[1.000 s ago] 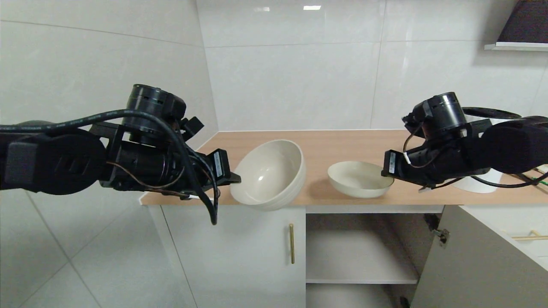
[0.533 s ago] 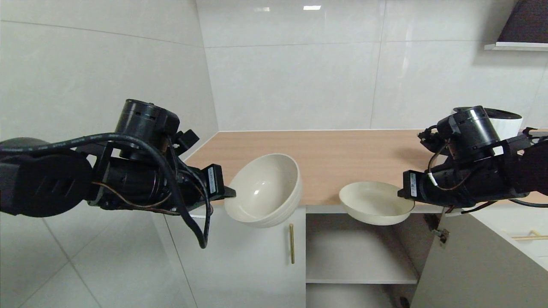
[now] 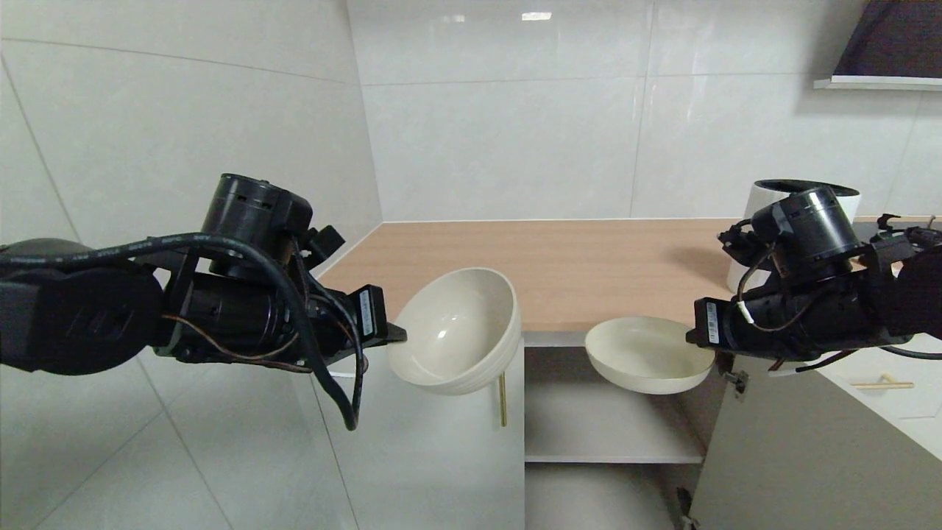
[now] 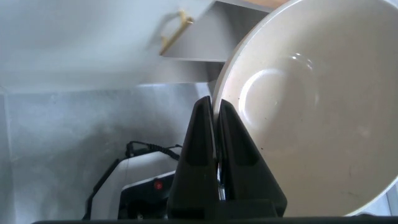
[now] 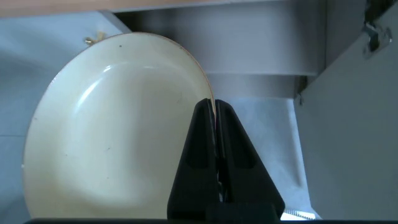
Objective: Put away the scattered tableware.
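Observation:
My left gripper [image 3: 397, 335] is shut on the rim of a deep cream bowl [image 3: 455, 331], held tilted in the air in front of the counter's left end. The left wrist view has its fingers [image 4: 202, 134] pinching that bowl [image 4: 305, 106] at the rim. My right gripper [image 3: 705, 344] is shut on the rim of a shallow cream plate [image 3: 644, 355], held level in front of the open cabinet [image 3: 611, 412]. The same plate [image 5: 118, 124] appears in the right wrist view, clamped between the fingers [image 5: 202, 134].
The wooden countertop [image 3: 559, 265] runs behind both arms, with a white cylindrical appliance [image 3: 773, 213] at its right. Below, the left cabinet door [image 3: 441, 456] with a brass handle [image 3: 502, 400] is closed; the right door [image 3: 795, 449] swings open, showing a white shelf [image 3: 611, 434].
Both arms have come down and back off the counter, carrying bowl and plate to cabinet-front height. The head camera has shifted a little in the last half second.

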Available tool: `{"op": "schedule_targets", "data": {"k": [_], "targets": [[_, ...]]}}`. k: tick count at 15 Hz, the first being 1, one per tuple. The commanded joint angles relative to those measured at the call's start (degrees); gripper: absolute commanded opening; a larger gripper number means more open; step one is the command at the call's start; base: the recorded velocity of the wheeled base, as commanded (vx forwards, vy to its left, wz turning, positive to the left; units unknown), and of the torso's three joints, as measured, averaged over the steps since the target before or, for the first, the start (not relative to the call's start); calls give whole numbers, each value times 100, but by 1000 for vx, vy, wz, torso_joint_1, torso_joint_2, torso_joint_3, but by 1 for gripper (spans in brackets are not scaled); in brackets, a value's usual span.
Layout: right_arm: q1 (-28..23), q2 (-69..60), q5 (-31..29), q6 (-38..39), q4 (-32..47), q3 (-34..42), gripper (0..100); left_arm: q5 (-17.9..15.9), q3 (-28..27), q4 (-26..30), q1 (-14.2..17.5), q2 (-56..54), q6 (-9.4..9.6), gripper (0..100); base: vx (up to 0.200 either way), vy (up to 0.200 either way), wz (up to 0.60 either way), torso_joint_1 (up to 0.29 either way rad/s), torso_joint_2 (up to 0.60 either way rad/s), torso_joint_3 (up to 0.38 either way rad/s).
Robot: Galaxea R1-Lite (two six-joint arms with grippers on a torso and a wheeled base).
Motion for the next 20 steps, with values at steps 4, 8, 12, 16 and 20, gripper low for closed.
{"op": "schedule_targets", "data": {"k": [4,8,12,16,20], "targets": [[4,180,-11,1,-14,-11,0,1,-11,-1,-4,105,6,0,0,0,0,0,0,0],[4,215,-19,1,-14,-11,0,1,-11,-1,-4,114,6,0,0,0,0,-77,193,121],[4,259,-19,1,-76,-11,0,1,-11,-1,-4,140,6,0,0,0,0,-173,441,261],[-14,303,-28,1,-76,-11,0,1,-11,-1,-4,149,6,0,0,0,0,-164,454,290],[-14,347,-28,1,-76,-20,0,1,-11,-1,-4,149,6,0,0,0,0,-85,272,184]]}}
